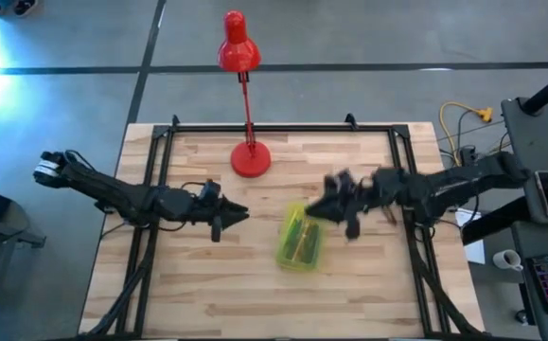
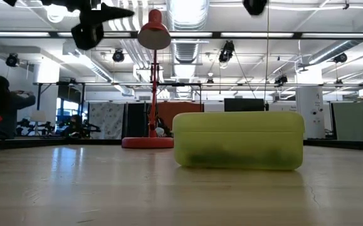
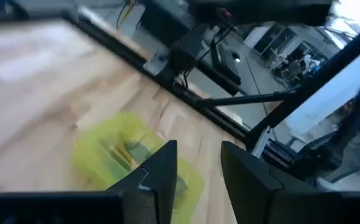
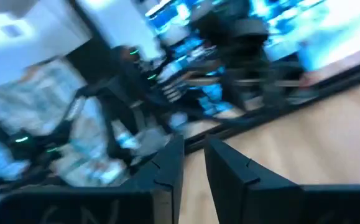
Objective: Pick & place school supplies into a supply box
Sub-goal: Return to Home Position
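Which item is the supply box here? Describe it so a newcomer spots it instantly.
On the wooden table, find the red desk lamp standing at one edge. The supply box lies near the table's middle, slightly right of the lamp's base. It is a closed, translucent yellow-green case lying flat, the only yellow-green thing there.

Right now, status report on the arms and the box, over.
Left gripper open, empty, raised left of the box. Right gripper raised beside it. Box shut, pens inside. Lamp behind, not in the way.
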{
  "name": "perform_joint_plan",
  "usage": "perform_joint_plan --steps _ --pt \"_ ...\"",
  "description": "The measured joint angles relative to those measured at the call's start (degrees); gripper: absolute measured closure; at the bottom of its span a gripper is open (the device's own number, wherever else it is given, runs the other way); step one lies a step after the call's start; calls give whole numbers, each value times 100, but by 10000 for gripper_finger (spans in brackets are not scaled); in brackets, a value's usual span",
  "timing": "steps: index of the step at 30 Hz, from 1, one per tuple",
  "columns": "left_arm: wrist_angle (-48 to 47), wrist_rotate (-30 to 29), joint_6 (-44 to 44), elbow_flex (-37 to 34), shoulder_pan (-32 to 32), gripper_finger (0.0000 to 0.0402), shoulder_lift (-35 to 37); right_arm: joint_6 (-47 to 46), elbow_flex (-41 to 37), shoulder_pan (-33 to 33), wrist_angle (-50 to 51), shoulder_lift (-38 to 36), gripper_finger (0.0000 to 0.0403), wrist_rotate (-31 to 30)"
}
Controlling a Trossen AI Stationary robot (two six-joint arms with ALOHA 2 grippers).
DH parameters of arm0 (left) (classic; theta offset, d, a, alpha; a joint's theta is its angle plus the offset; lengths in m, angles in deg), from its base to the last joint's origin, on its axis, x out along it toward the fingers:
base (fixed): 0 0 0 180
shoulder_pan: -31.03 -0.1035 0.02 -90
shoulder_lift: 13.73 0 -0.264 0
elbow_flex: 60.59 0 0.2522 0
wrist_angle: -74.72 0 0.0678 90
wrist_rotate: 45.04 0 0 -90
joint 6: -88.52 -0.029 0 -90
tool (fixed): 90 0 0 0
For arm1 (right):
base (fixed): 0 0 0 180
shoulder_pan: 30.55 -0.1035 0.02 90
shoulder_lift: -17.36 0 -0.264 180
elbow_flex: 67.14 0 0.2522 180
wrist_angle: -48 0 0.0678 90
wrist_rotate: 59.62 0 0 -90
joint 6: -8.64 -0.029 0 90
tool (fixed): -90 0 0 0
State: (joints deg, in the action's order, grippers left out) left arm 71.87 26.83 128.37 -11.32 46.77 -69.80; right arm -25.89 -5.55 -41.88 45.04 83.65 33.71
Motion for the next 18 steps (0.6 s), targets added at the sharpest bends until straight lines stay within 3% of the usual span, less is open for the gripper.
perform_joint_plan --steps 4,9,14,18 --pt "-59 -7 -474 -133 0 293 813 58 -777 106 1019 -970 344 -370" --pt "-171 -14 -702 -736 -146 293 1780 335 -1447 105 969 -2193 344 -1104" --pt "-59 -8 -1263 -1221 -270 293 2504 838 -1734 86 1350 -3125 344 -1068" --pt "35 -10 -1384 -1711 -273 293 3145 656 -2052 197 1754 -3805 344 -1036"
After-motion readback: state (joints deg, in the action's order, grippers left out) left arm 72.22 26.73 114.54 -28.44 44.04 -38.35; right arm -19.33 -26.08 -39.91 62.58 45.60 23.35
